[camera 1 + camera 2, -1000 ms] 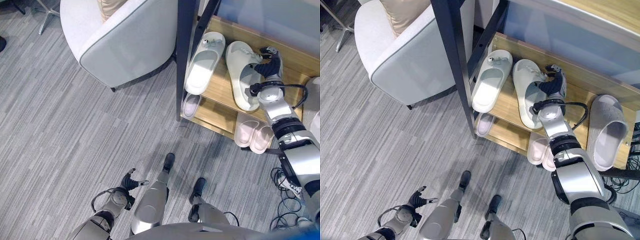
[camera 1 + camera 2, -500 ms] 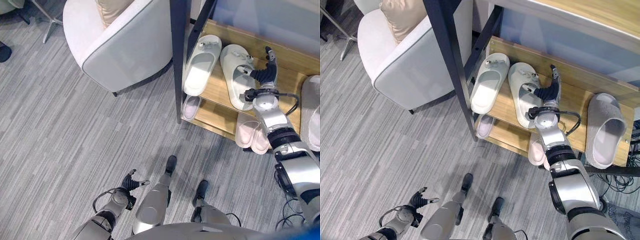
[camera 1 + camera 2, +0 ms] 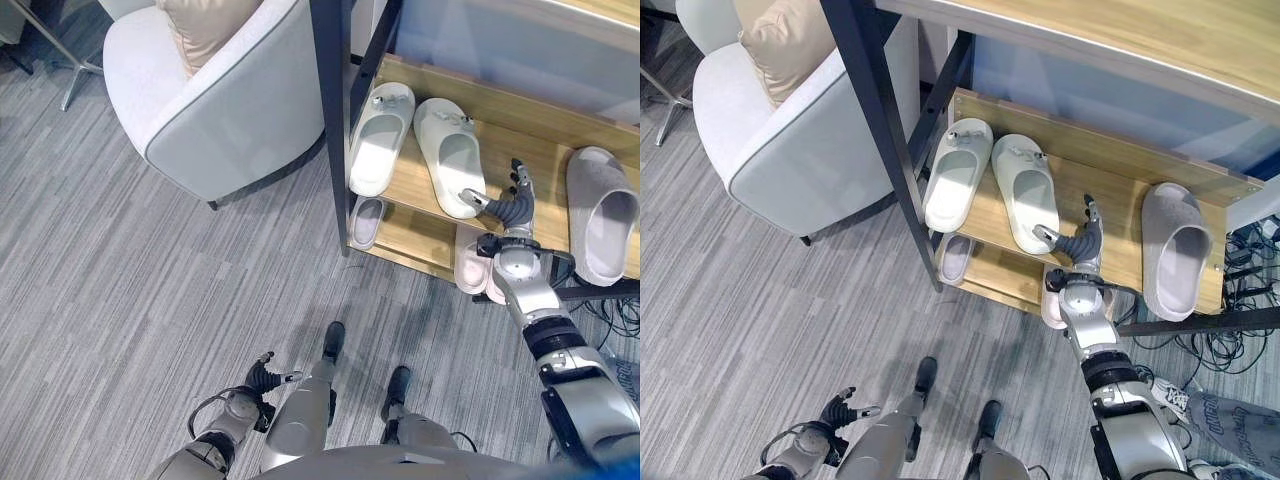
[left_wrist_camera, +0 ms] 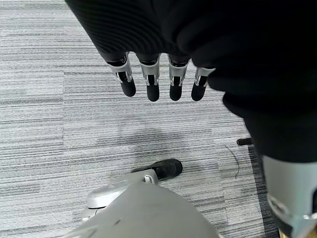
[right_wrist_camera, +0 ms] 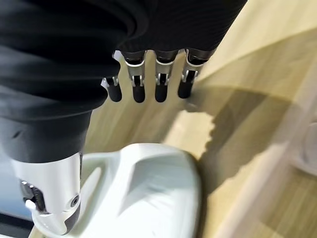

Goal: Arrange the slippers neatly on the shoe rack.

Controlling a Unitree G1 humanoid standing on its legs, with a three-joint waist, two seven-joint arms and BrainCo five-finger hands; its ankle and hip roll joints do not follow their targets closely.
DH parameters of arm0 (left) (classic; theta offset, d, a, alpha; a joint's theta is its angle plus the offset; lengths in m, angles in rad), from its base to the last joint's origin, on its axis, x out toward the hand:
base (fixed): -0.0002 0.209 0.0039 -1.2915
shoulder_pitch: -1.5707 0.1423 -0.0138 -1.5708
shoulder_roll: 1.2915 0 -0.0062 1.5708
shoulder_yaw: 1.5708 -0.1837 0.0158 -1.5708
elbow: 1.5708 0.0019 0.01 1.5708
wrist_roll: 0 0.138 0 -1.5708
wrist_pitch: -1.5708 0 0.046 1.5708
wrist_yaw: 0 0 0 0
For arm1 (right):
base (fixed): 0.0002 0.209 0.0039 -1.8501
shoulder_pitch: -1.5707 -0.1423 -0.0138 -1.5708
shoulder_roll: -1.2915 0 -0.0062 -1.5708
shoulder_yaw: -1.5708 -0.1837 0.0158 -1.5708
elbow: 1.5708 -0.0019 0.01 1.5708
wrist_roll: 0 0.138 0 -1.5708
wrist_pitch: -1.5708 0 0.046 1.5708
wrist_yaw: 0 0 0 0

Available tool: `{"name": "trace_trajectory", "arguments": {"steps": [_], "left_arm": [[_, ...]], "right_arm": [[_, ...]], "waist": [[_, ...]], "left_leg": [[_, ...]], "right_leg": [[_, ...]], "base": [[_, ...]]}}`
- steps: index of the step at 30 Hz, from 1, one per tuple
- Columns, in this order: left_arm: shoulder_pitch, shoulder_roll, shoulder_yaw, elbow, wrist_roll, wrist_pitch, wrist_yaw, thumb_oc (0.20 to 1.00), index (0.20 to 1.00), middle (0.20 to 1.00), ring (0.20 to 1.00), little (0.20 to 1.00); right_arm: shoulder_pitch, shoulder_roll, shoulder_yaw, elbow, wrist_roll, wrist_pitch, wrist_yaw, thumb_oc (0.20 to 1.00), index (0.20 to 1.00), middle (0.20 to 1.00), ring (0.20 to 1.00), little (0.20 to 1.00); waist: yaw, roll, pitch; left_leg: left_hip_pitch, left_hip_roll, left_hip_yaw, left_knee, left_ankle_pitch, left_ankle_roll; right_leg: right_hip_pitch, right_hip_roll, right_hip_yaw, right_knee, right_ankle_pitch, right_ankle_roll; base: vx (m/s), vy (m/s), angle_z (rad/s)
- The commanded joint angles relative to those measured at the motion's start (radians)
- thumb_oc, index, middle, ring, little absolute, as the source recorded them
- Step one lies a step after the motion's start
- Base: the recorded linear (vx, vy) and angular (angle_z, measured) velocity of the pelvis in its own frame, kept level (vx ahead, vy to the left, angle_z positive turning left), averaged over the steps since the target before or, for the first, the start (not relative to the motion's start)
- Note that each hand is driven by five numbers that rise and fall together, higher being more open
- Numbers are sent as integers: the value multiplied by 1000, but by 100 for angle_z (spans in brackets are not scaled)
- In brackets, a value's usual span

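Two white slippers (image 3: 381,139) (image 3: 449,157) lie side by side on the rack's wooden middle shelf (image 3: 535,150), toes toward the back. A grey slipper (image 3: 603,212) lies farther right on the same shelf. My right hand (image 3: 508,207) hovers open, fingers straight, just right of the second white slipper's heel and apart from it. In the right wrist view that slipper (image 5: 153,188) lies beside my thumb, with bare wood past the fingers (image 5: 147,89). My left hand (image 3: 262,378) hangs low over the carpet, fingers (image 4: 151,87) relaxed and holding nothing.
Pale pink slippers (image 3: 367,221) (image 3: 470,262) sit on the lower shelf. A black rack post (image 3: 330,120) stands at the rack's left end, with a white armchair (image 3: 220,95) and a beige cushion beside it. Cables (image 3: 1252,240) lie on the floor at the right.
The camera has shifted. My right hand has drawn back from the far end of the second white slipper to beside its heel. That slipper still lies at an angle to its mate.
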Motion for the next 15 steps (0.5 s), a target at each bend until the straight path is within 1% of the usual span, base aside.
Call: {"name": "trace_trajectory", "arguments": {"steps": [1,7,8,15], "left_arm": [[-30,-27,38,75,5,6,-17,1000,1000,1000,1000,1000],[-18,-28,48,81,10,10,-24,1000,1000,1000,1000,1000],[-15,-26,53,83,16,10,-27,1000,1000,1000,1000,1000],[-9,-23,60,85,22,6,-34,1000,1000,1000,1000,1000]], "right_arm": [[8,-3,-19,-43,45,-48,28,1000,1000,1000,1000,1000],[52,23,4,-58,49,-48,63,1000,1000,1000,1000,1000],[62,28,20,-70,41,-47,86,1000,1000,1000,1000,1000],[63,17,63,-76,14,-49,133,1000,1000,1000,1000,1000]], "waist": [[1,-16,-5],[-7,-14,-10],[-9,-14,-13],[-12,-14,-14]], "left_leg": [[27,15,-47,0,-126,-63],[39,16,-39,0,-128,-61],[42,14,-37,0,-129,-61],[42,13,-32,0,-128,-60]], "right_leg": [[7,-108,4,7,43,83],[15,-109,9,9,42,82],[16,-111,10,8,44,83],[12,-113,13,9,47,83]], "base": [[-13,7,-15],[-4,1,-3],[0,0,0],[0,0,0]]}}
